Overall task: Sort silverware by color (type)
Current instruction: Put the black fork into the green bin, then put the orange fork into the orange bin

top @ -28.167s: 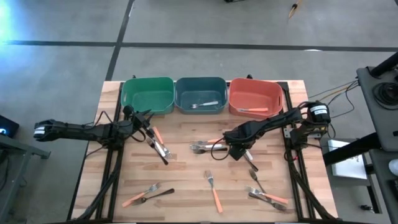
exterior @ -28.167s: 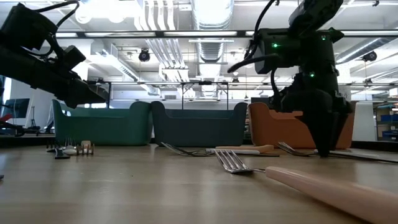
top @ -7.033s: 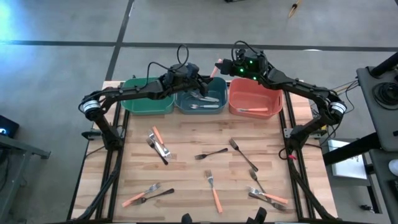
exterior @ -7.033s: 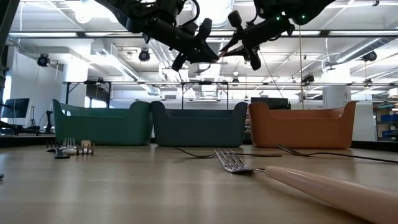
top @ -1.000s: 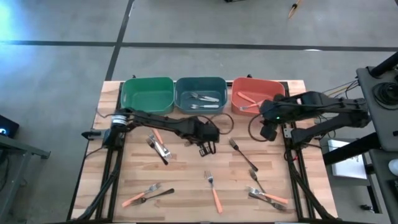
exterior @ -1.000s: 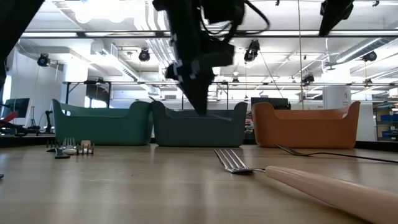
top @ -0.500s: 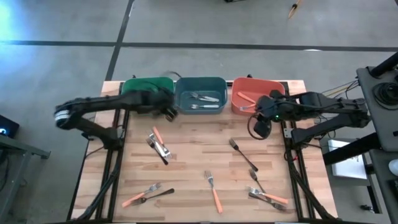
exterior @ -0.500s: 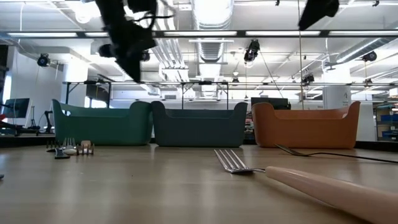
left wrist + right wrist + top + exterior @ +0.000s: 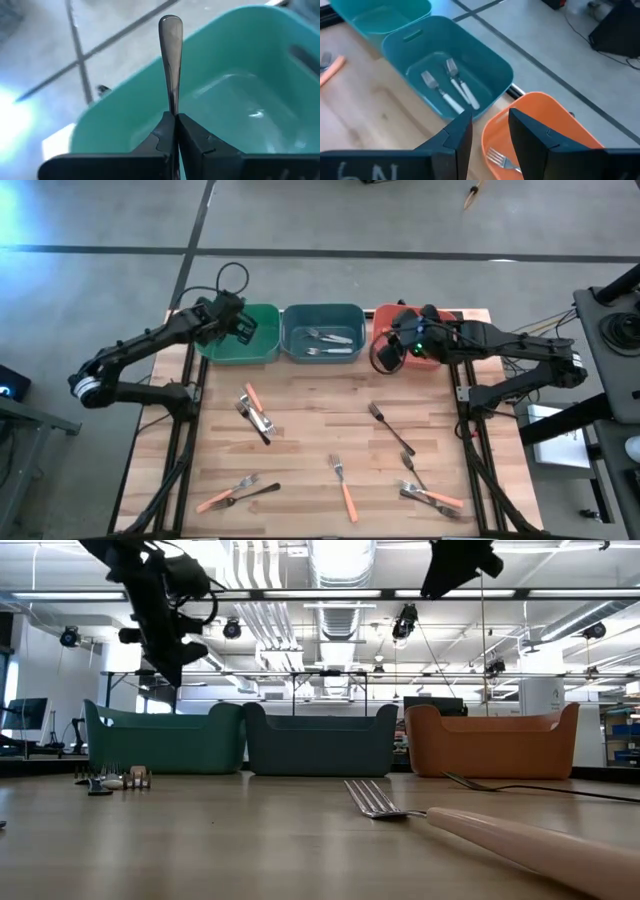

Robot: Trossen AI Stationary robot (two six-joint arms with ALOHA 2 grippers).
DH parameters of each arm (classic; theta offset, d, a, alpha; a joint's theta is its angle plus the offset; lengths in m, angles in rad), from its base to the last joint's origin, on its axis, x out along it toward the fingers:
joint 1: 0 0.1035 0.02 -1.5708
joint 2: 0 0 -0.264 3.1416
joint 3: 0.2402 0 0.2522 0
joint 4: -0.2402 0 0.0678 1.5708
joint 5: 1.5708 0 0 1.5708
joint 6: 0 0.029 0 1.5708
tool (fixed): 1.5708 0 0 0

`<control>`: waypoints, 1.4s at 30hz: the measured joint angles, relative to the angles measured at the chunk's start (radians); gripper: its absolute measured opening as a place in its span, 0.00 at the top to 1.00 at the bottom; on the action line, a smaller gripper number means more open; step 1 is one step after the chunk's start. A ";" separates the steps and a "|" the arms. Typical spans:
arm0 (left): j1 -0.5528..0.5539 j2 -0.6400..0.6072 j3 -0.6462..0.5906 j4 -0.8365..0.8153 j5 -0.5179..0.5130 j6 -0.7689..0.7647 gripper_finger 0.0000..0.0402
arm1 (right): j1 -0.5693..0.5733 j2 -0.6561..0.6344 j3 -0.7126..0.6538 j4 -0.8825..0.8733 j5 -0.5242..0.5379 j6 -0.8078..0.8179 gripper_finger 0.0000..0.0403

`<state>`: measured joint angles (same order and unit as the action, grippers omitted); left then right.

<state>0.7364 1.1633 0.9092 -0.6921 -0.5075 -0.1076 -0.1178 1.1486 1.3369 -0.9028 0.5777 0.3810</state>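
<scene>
Overhead first: left gripper [image 9: 243, 323] is at the far left, over the green bin's [image 9: 262, 346] rim. Right gripper [image 9: 383, 356] sits over the near left corner of the orange bin [image 9: 442, 328]. Blue bin [image 9: 322, 315] between them holds silver pieces [image 9: 329, 338]. Unsorted silverware lies scattered on the tabletop [image 9: 300, 440]: a cluster [image 9: 254, 416] left of centre, a dark fork [image 9: 390, 430] right of centre, an orange-handled fork [image 9: 344, 489] near centre, and mixed groups at the near left [image 9: 236, 493] and near right [image 9: 428, 495].

Low view: both arms ride high, clear of the bin walls. A fork head [image 9: 373, 800] with a pale handle lies close to the lens.

Left wrist: jaws are pressed together on a dark utensil [image 9: 171, 60], held near its middle, its rounded handle end pointing out past the green bin's rim [image 9: 150, 80]. Bin floor looks bare. Reads as poised for a drop; black pieces would seem to go in green, and the height keeps it clear of the wall.

Right wrist: jaws stand apart, nothing between them. Below are the blue bin's three pale-handled pieces [image 9: 456, 89] and a fork head [image 9: 497, 158] in the orange bin. Likely done there and free for the next pick.
</scene>
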 joint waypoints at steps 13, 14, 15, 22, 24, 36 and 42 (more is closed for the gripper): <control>0.059 0.135 0.038 -0.002 0.233 0.173 0.80 | -0.074 0.047 0.000 0.004 -0.001 0.010 0.71; 0.060 0.138 0.052 -0.020 0.309 0.176 0.79 | -0.079 0.047 0.000 0.004 0.000 0.010 0.71; 0.060 0.140 0.070 -0.045 0.405 0.182 0.79 | -0.084 0.045 0.000 0.004 0.000 0.010 0.71; 0.019 0.120 0.178 -0.211 0.934 0.226 0.78 | -0.099 0.041 0.000 -0.024 -0.002 -0.020 0.71; -0.019 0.111 0.183 -0.311 0.955 0.255 0.79 | -0.099 0.041 0.000 -0.045 -0.002 -0.041 0.71; -0.288 0.110 0.022 -0.381 0.677 -0.587 0.79 | -0.099 0.041 0.000 -0.094 -0.010 -0.041 0.71; -0.456 0.111 -0.033 -0.255 0.565 -0.890 0.79 | -0.099 0.041 0.000 -0.108 -0.011 -0.046 0.71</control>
<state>0.2799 1.2739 0.8763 -0.9472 0.0577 -0.9975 -0.2165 1.1896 1.3365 -1.0109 0.5667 0.3346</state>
